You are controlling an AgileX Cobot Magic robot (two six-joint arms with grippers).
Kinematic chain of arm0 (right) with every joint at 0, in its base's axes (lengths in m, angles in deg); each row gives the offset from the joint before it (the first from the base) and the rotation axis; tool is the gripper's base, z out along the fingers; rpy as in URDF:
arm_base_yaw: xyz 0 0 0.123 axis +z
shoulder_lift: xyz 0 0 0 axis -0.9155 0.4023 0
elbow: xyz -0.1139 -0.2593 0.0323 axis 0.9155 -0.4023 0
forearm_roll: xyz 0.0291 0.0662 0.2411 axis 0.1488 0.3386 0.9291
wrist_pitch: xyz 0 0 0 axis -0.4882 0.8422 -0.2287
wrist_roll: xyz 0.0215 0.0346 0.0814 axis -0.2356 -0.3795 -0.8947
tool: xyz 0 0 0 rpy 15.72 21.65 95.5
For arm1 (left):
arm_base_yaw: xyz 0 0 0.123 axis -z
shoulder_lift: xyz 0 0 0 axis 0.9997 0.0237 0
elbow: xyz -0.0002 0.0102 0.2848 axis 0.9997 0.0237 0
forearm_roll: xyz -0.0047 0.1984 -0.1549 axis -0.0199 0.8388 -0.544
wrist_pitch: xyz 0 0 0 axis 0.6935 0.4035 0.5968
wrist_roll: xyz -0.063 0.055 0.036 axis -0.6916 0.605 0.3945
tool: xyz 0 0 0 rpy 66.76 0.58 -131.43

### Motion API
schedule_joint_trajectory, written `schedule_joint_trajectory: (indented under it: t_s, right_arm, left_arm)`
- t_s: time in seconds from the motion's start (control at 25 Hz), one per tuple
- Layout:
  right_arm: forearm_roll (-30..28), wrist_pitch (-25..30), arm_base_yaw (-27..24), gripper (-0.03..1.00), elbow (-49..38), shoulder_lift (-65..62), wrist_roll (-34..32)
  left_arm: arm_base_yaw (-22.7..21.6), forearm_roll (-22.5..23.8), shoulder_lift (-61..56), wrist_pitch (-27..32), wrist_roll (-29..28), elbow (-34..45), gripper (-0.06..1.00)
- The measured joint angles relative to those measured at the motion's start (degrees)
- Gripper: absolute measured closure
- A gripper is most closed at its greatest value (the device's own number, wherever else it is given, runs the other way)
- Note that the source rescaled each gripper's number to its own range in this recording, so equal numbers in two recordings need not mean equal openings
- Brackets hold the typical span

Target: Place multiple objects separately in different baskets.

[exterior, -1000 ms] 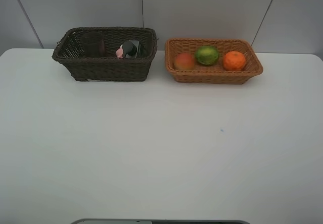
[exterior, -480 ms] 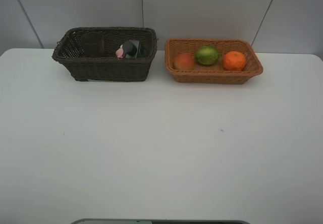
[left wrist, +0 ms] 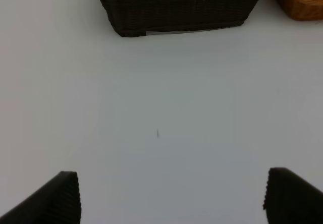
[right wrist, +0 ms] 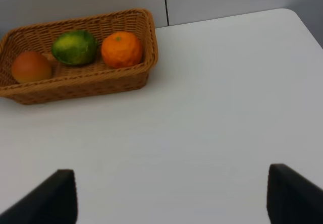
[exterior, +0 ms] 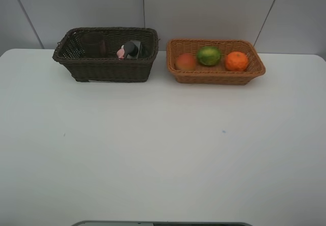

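The three fruits — a round orange, a green oval fruit and a reddish-orange round fruit — are sitting in the shallow tan wicker basket. The small pink bottle, black pump bottle and translucent brownish cup are lying in the deep dark brown wicker basket — sorted by kind, so the job looks done. Both the left gripper and right gripper are hanging wide open over the white desk, holding nothing. Against the earlier frame, nothing is shifting.

White table — pale panelled wall behind.
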Motion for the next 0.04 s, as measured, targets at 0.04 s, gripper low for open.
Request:
schedule_joint_trajectory:
  t_s: [0.04]
  right_arm:
    - [0.00,0.00,0.00,0.34,0.00,0.00,0.00]
  left_arm:
    - [0.00,0.00,0.00,0.00,0.00,0.00,0.01]
